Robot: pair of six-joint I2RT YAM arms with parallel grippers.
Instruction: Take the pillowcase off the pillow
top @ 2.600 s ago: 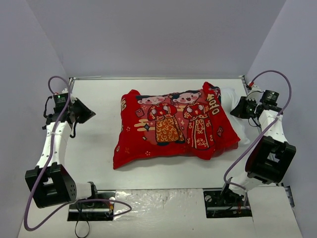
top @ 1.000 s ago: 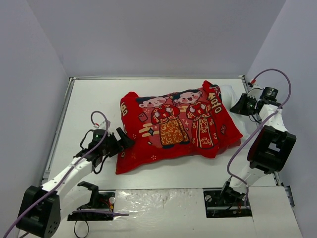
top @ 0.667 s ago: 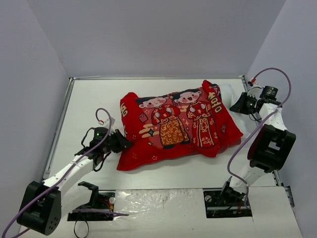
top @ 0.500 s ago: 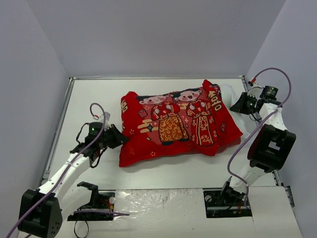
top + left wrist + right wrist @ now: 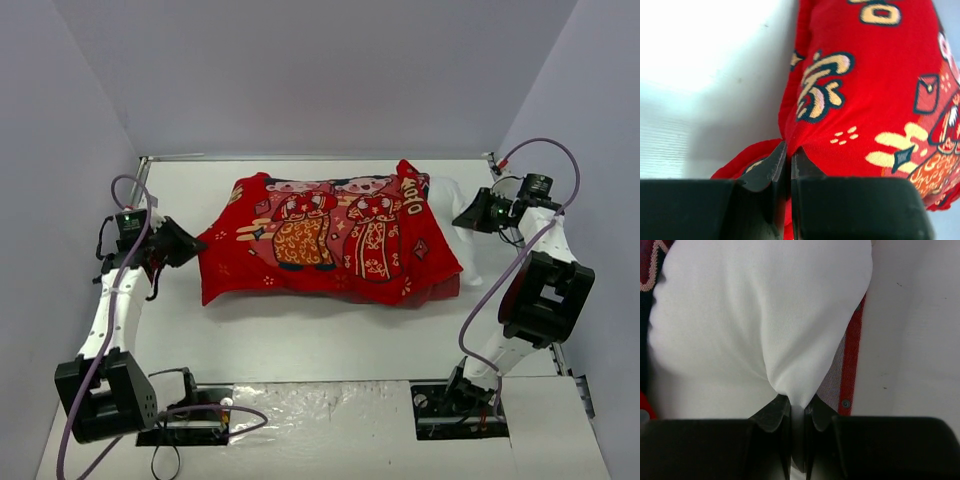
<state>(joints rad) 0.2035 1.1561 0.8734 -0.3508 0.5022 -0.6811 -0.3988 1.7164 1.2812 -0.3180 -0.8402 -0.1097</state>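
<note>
L gripper (image 5: 788,150) clamped on pillowcase's left edge, R gripper (image 5: 792,407) clamped on pillow (image 5: 755,315) tip; thin bites may slip under pull.

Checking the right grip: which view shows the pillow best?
Right wrist: the pillow fills the frame, pinched by the right gripper. Top shows only its white right end beyond the pillowcase; left wrist shows none.
</note>
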